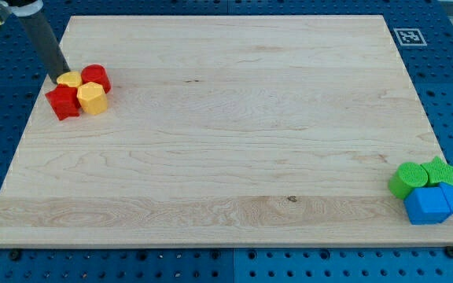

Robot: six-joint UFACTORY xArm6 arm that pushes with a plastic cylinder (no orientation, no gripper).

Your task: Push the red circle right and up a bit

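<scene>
**Pale wooden worktop on blue pegboard: red circle, contact notes**

Item 1, red circle: short red cylinder near the top-left corner of the worktop, flat on its base. Likely light, rigid and smooth-sided, so it should slide easily and may roll off a push that lands off-centre. No taking hold is possible; contact belongs on its lower-left flank for travel right and up.

Item 2, yellow block: small, flat, touching the circle on the view's left. Shape unclear.

Item 3, yellow hexagonal block: touching the circle from below.

Item 4, red block: chunky, shape uncertain, at the cluster's lower left.

Item 5, my tip: end effector is a bare rod, nothing to open or clench, gripping nothing. It sits at the yellow block's left edge, which stands between it and the circle.

Item 6, far group, bottom-right corner, well apart: green cylinder, green star, blue blocks.

Item 7, printed marker: top-right corner.
</scene>
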